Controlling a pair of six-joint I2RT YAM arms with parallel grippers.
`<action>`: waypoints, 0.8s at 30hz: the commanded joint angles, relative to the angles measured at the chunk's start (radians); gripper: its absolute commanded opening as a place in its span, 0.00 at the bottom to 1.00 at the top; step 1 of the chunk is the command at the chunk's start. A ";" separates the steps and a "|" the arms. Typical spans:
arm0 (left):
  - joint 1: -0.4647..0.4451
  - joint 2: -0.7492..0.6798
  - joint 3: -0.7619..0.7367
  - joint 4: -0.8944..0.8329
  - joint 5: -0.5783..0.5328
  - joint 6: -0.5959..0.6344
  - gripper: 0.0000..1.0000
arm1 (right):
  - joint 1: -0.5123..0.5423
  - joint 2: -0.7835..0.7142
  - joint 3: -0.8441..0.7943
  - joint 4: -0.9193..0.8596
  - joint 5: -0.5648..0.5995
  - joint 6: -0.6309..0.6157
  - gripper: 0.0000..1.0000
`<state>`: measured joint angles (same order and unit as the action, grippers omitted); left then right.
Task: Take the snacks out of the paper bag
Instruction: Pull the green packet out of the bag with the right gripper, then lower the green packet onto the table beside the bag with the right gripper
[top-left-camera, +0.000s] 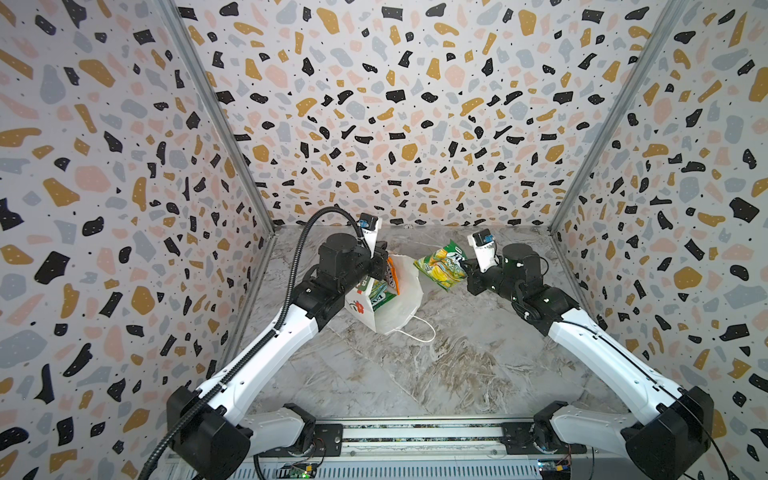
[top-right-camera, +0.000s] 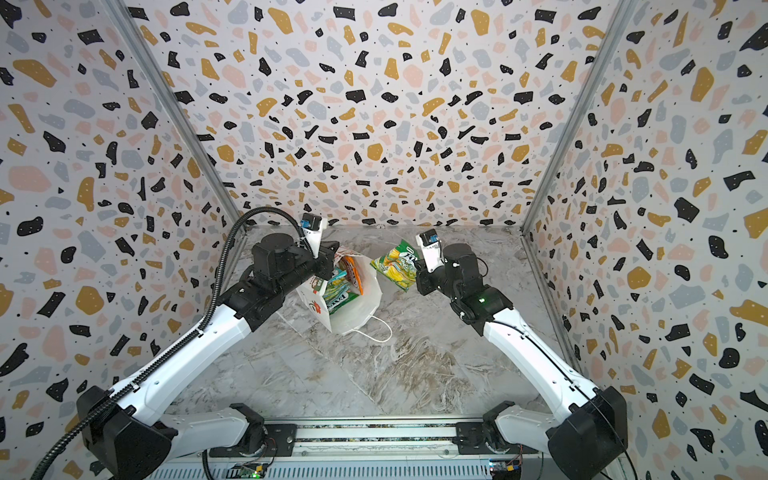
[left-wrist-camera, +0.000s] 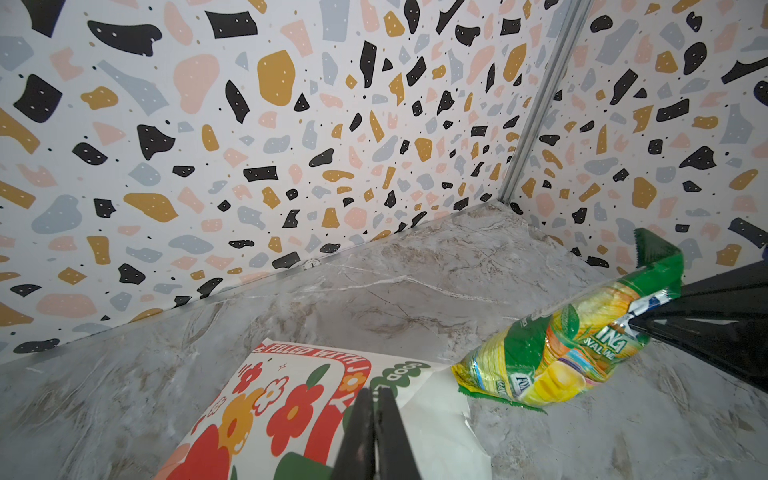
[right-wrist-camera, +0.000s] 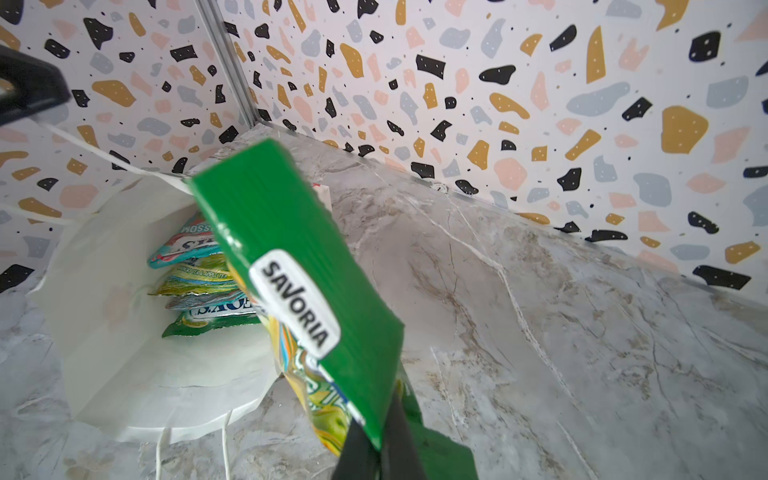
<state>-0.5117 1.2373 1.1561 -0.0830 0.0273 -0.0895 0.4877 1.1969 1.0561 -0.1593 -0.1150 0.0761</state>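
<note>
In both top views the paper bag (top-left-camera: 405, 291) slumps mid-table. The back wall (top-left-camera: 395, 124) is near at twelve o'clock, and the bare marble table (top-left-camera: 415, 374) lies wide open toward six. The left gripper (top-left-camera: 382, 266) pinches the bag's rim, jaws together. From the left wrist, that closed claw shows over the bag's printed side. From the right wrist, the right gripper (right-wrist-camera: 380, 440) clamps tight on a green-yellow packet (right-wrist-camera: 299, 270), at two o'clock from the bag. More snacks (right-wrist-camera: 195, 282) lie inside.

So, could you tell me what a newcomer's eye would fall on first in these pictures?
First, the glossy green-yellow candy packet, held up by the right gripper, right of centre in both top views. Then, just left of it, the white paper bag with red flower print, tilted open on the grey marble tabletop, its rim clamped by the left gripper, more flat packets showing inside.
</note>
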 joint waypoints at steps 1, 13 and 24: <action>-0.001 -0.013 -0.001 0.048 0.010 0.017 0.00 | -0.037 -0.018 0.000 0.015 -0.036 0.027 0.00; -0.001 -0.013 0.000 0.046 0.025 0.020 0.00 | -0.161 0.079 -0.032 0.048 -0.174 0.083 0.00; -0.001 -0.015 -0.001 0.039 0.068 0.040 0.00 | -0.202 0.361 0.059 0.213 -0.385 0.162 0.00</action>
<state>-0.5117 1.2373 1.1561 -0.0895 0.0746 -0.0654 0.2920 1.5444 1.0405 -0.0593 -0.4046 0.2005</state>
